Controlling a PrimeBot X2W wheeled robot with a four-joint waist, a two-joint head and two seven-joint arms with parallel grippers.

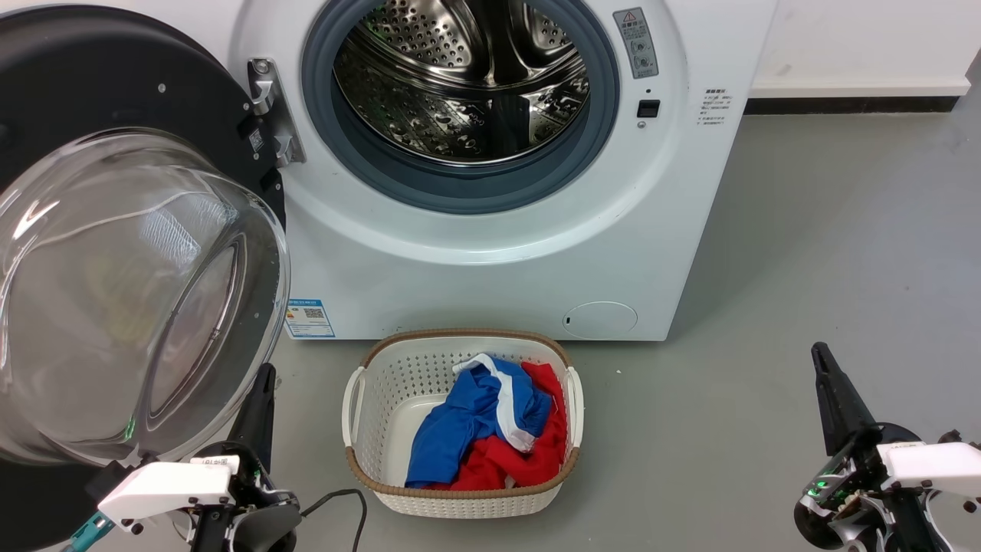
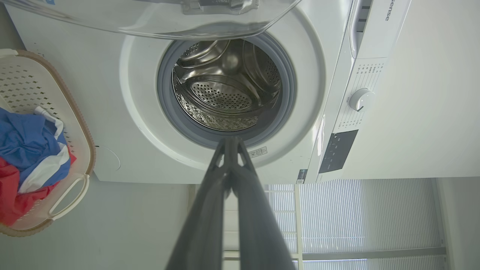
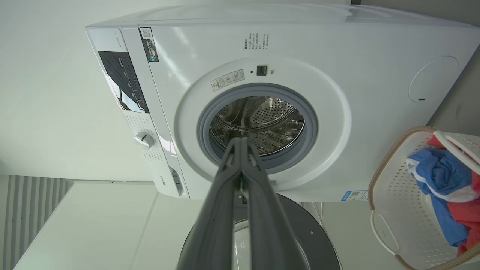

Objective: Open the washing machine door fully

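Front-loading washing machine (image 1: 498, 253), white, standing on a smooth grey floor (image 1: 805, 268) against a white wall (image 1: 858, 38) w/ a dark baseboard (image 1: 851, 105). The washing machine door (image 1: 130, 299) hangs open on the metal hinge (image 1: 272, 107) at the machine's left in the head view, black ring behind, clear glass bowl bulging toward the camera; the steel drum (image 1: 467, 84) and grey gasket (image 1: 460, 192) are exposed. Low on the front panel: blue sticker (image 1: 310, 318) at left, round flap (image 1: 600, 319) at right. A white laundry basket (image 1: 383, 391) w/ brown rim sits on the floor just in front of the machine, holding blue and red clothes (image 1: 490, 429). L gripper (image 1: 264, 376): fingers pressed together, grasping nothing, just below the door's lower edge; the left wrist view shows its tips apart from the glass. R gripper (image 1: 821, 356): likewise clenched and empty, well apart from the machine, over bare floor. Slatted blinds (image 2: 356, 213) show beside the machine in the left wrist view.
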